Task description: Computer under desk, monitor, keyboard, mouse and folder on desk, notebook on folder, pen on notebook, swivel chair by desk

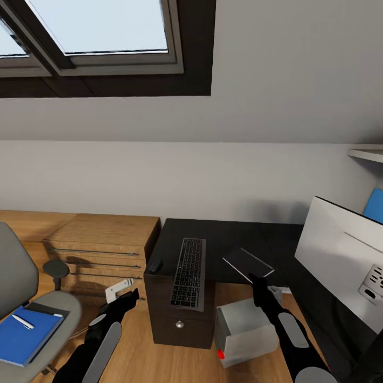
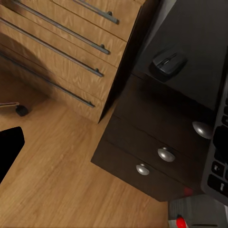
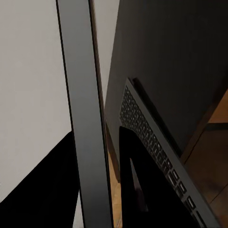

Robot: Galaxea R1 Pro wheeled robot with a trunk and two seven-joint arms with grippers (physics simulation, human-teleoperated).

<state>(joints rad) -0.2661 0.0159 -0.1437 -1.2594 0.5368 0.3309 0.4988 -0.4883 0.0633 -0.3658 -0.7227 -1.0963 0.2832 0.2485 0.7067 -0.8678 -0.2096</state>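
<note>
Chair, grey upholstered swivel (image 1: 21, 287), sits at eight o'clock carrying the bright-blue flat folder (image 1: 24, 334) with a thin whitish pen (image 1: 23, 321) on it. The left claw (image 1: 129, 298) hovers near it, spread unreadable. At centre the slim dark-grey keyboard (image 1: 189, 272) and small black mouse (image 1: 155, 265) lie on the glossy black counter (image 1: 234, 242); at four o'clock the right claw (image 1: 259, 282) clamps a thin pale-grey notebook (image 1: 248, 263) above the pale grey tower computer (image 1: 246, 331), beside the white-backed monitor (image 1: 340, 258).

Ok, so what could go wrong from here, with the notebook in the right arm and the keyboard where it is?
The notebook looks pinched by one edge in the jaws of the right gripper, so it may slip or swing. The keyboard overhangs the front edge of the desk; a nudge could tip it off. The mouse sits near the desk's left edge, where the left gripper could knock it.
</note>
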